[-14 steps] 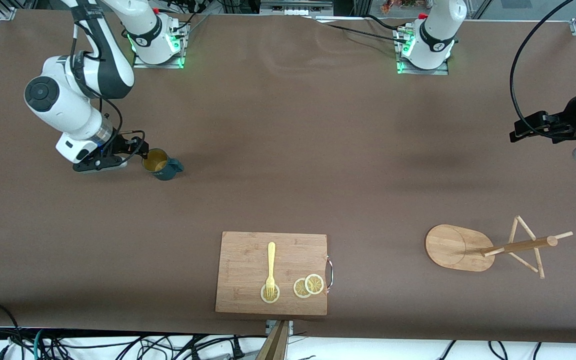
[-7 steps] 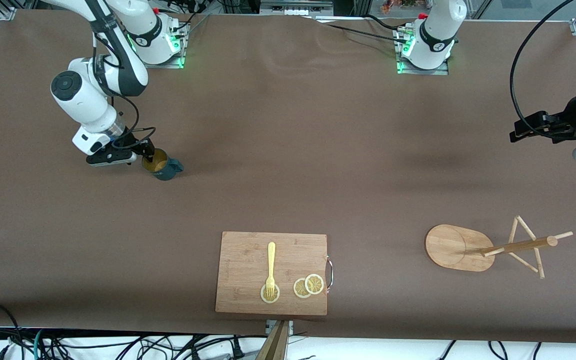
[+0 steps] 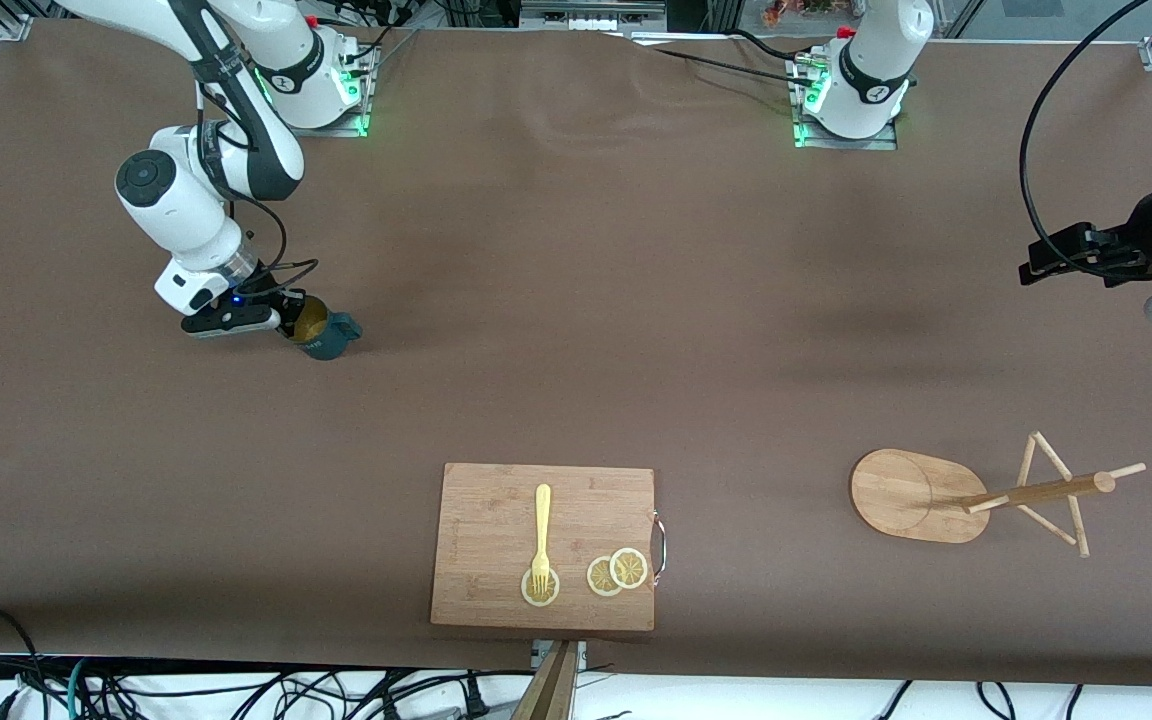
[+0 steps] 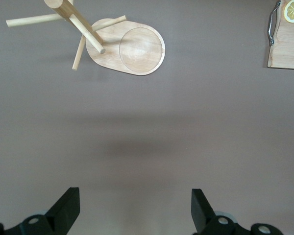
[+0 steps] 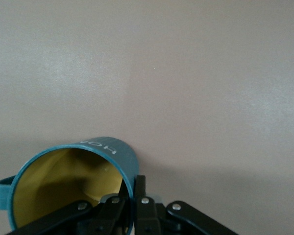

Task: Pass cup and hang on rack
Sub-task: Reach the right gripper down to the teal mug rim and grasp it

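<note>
Cup [image 3: 321,333] and right gripper [image 3: 288,318] meet at the right arm's end of the table: the teal mug sits directly against the gripper's tip, its yellowish-tan inside open upward and its handle pointing away from the gripper toward the middle of the table. From the right wrist view, the cup [image 5: 71,183] appears tipped toward the camera, and the right gripper [image 5: 130,196] has one finger [image 5: 139,188] on the outer wall and the other inside the mouth, so the rim's wall is pinched between them; the fingers are clamped on the cup. The mug's base touches the brown table [image 3: 576,300]. Rack [image 3: 976,495] stands well apart from that gripper, toward the left arm's end and nearer the front camera, its oval base flat and its pegs spread around the post. Left gripper [image 4: 134,208] waits over bare table with its fingers [image 4: 68,208] spread wide and holding nothing; the rack [image 4: 122,46] lies ahead of it in the left wrist view. Between cup and rack, nearer the front camera, a cutting board [image 3: 496,510] carries a yellow fork [image 3: 541,535] and lemon slices [image 3: 618,572].
</note>
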Available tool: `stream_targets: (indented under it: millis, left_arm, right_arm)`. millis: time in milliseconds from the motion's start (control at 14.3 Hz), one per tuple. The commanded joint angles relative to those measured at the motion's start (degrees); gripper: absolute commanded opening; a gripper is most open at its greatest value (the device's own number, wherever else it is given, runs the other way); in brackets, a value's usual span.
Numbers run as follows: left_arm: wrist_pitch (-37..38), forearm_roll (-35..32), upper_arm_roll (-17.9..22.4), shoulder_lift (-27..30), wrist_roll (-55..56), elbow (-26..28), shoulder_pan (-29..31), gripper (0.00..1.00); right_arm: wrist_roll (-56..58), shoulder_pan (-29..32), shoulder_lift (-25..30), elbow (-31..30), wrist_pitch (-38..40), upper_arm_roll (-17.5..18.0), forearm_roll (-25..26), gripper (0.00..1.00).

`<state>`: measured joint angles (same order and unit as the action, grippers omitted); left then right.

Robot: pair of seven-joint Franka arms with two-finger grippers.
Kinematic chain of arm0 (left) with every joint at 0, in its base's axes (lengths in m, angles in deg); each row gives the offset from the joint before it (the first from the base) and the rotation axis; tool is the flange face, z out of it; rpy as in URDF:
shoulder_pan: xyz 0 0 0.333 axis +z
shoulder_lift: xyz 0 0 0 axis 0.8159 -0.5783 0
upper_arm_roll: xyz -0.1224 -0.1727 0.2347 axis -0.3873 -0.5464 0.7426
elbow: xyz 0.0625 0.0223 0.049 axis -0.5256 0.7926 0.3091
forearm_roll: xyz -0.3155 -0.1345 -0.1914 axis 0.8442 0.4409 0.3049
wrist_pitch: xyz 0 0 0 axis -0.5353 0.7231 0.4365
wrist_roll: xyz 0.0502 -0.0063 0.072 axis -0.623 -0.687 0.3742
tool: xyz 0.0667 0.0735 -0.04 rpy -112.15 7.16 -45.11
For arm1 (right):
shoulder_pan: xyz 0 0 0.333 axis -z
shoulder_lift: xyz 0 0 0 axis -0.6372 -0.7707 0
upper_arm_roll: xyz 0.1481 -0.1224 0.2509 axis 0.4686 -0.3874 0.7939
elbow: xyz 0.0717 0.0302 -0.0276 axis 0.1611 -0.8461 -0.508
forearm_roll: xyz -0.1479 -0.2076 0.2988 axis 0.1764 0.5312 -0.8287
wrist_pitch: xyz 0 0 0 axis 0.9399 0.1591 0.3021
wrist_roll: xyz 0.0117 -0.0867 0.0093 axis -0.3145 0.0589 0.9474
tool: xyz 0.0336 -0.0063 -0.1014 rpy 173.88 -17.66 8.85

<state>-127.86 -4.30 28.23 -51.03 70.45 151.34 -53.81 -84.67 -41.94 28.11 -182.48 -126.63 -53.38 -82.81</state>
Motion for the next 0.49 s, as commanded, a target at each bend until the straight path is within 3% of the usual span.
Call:
stream_targets:
  millis: [0,418]
  left_arm:
    - [0.2,-1.0,0.0,-1.0,-0.6,-1.8,-0.1,1.00]
    - [0.2,-1.1,0.0,-1.0,-0.6,-1.8,0.1,1.00]
  right_arm:
    - [0.7,0.3,1.2,0.6,3.6,0.2,0.3,0.00]
    - [0.1,0.3,3.9,5.1,14.7,0.6,-0.1,0.00]
